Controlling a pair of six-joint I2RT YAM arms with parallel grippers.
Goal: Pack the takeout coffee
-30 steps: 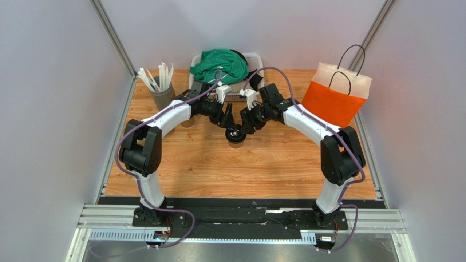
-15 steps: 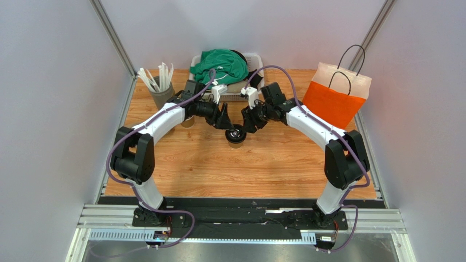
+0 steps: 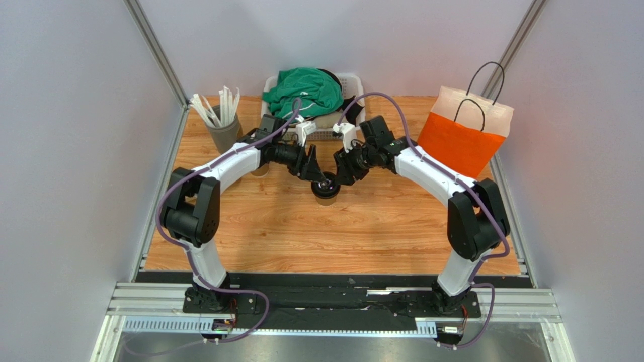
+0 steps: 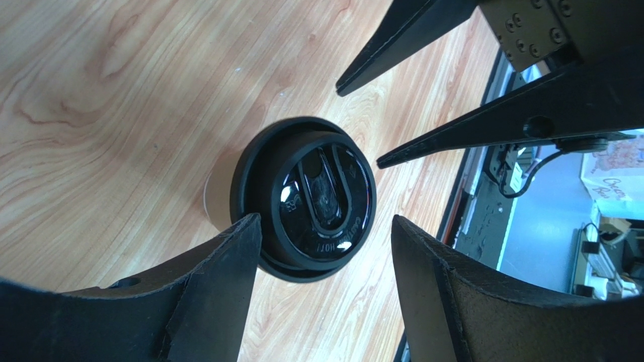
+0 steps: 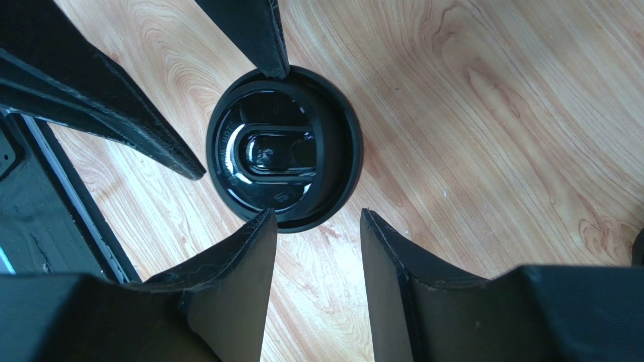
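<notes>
Hovering spread open, our left gripper [image 4: 325, 226] and right gripper [image 5: 317, 215] crowd the takeout coffee [image 3: 326, 188] standing centrally on the table [image 3: 378, 234]. We should let one arm grip below the lid [image 5: 283, 154], keeping it upright.

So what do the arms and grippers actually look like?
Both the left arm and right arm have white curved links joined by bulky black joints, with a purple cable looping alongside each. The left gripper and right gripper are black, each with two tapering wedge-shaped fingers.
</notes>
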